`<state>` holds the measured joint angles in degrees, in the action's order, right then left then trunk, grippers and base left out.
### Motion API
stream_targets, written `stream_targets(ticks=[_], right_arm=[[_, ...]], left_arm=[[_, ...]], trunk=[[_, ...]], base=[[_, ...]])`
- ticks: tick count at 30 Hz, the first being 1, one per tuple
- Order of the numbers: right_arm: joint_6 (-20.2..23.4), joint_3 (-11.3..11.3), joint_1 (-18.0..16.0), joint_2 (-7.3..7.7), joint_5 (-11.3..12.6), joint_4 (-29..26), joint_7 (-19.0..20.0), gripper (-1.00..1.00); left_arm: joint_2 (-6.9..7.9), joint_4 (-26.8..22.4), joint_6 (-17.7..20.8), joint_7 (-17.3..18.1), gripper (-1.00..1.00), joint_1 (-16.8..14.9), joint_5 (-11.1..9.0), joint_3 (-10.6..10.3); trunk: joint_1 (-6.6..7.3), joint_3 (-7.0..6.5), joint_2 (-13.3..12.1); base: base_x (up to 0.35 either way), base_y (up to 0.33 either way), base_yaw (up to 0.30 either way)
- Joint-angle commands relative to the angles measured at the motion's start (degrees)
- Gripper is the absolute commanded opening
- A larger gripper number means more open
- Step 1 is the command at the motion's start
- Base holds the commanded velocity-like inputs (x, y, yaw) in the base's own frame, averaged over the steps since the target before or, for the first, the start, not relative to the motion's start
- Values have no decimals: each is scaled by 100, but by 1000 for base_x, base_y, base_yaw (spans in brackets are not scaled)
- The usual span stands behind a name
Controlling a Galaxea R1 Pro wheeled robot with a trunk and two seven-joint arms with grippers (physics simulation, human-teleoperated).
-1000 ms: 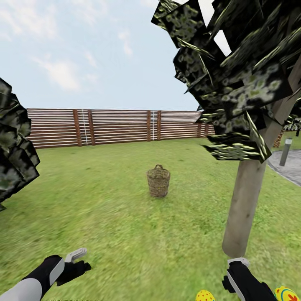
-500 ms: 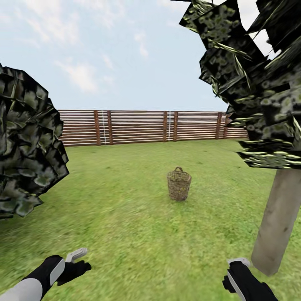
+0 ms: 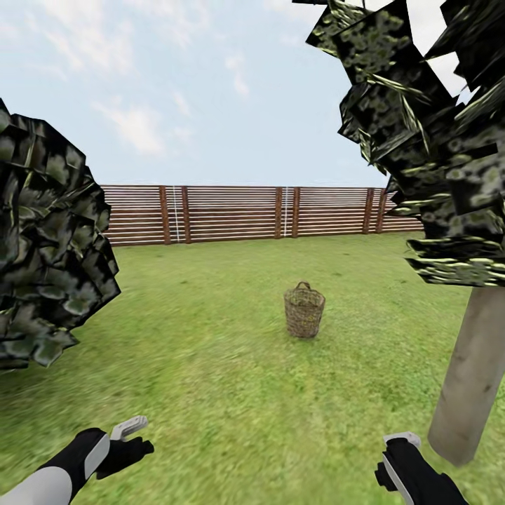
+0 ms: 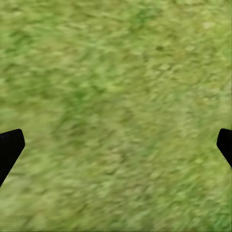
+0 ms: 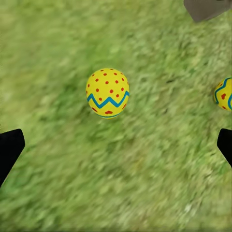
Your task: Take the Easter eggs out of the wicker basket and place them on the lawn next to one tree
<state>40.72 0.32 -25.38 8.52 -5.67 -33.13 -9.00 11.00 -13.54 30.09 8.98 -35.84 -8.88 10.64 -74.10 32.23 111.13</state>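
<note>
The wicker basket [image 3: 304, 311] stands upright on the lawn [image 3: 210, 365], mid-distance ahead and well short of the slatted fence [image 3: 238, 214]; its inside cannot be made out from here. The tree [image 3: 468, 375] rises at the right, its trunk near the right end effector [image 5: 116, 145]; that end effector is spread wide and empty over grass where one Easter egg [image 5: 108, 92] lies, a second egg [image 5: 224, 94] nearby; the left end effector [image 4: 116, 145] is likewise spread wide, holding nothing.
</note>
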Motion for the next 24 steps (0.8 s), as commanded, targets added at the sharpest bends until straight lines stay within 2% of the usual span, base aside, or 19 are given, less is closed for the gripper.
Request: stream_targets(ticks=[1,11,24], right_arm=[[36,3,-2,0,-57,-7,21,100],[41,12,-2,-8,-57,-3,21,100],[41,12,-2,-25,-57,-5,21,100]], left_arm=[[3,-11,50,-1,100,-2,-62,9],[75,-16,72,-13,100,-2,-75,25],[104,-12,76,22,100,-2,-164,26]], trunk=[[0,7,3],[0,7,3],[0,7,3]], base=[[168,1,0],[301,43,0],[228,240,0]])
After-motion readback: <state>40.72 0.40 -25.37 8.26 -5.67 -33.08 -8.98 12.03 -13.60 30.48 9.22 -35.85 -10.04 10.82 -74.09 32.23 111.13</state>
